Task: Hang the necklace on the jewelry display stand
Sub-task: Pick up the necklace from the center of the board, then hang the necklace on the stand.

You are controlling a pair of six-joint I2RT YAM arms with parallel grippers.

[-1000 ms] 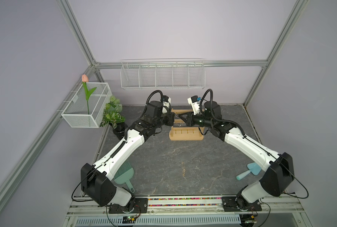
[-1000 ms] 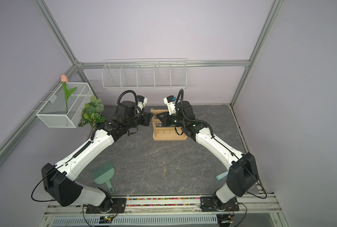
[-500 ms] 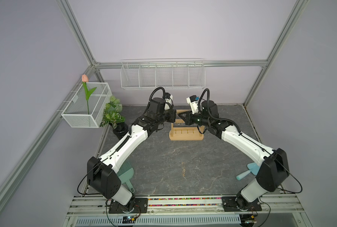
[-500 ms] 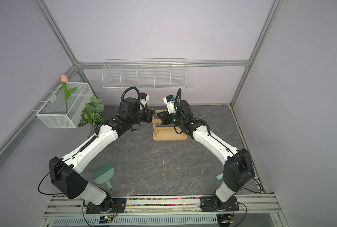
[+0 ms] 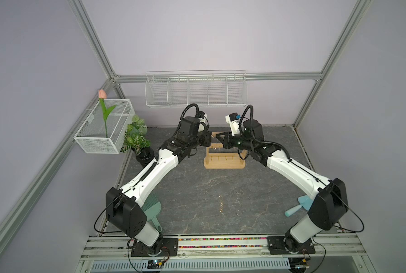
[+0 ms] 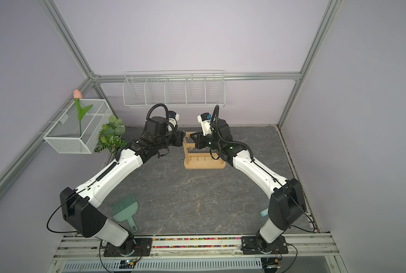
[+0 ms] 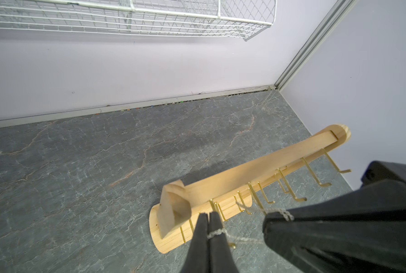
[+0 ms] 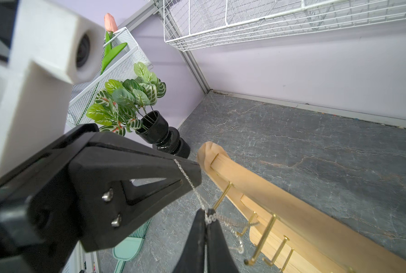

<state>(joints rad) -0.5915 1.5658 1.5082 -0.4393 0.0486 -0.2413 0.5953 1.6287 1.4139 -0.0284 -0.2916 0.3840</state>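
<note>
The necklace point(image 7: 217, 232), a thin silver chain, is held in the air between both claws, in front of the top rail point(image 7: 256, 170) of the jewelry display stand point(image 5: 224, 164). The left claw point(image 7: 208, 216) is pressed together with the chain pinched at its tips. The right claw point(image 8: 205, 212) is likewise closed on the chain. A short span is drawn from one claw to the other, and a slack strand with the clasp is seen drooping beneath. The chain is run close past the gold hooks point(image 7: 289, 186) nearest the end post point(image 7: 173, 208); whether it is caught on one cannot be told.

In both top views the claw tips are found near each other at that end of the rail, the left claw just beside the post. The stand is set upright toward the back middle of the desk point(image 5: 209, 189), its oblong base parallel to the back wall. A bare band of desk is left between base and wall, and a broad bare stretch in front. The wire basket point(image 5: 196, 89) is fixed high on the back wall. The potted plant point(image 5: 136, 136) is placed by the desk's left edge, well apart from the stand. A green dustpan point(image 6: 123, 208) and a blue scoop point(image 5: 299, 206) are laid near the front corners, beside the arms.
</note>
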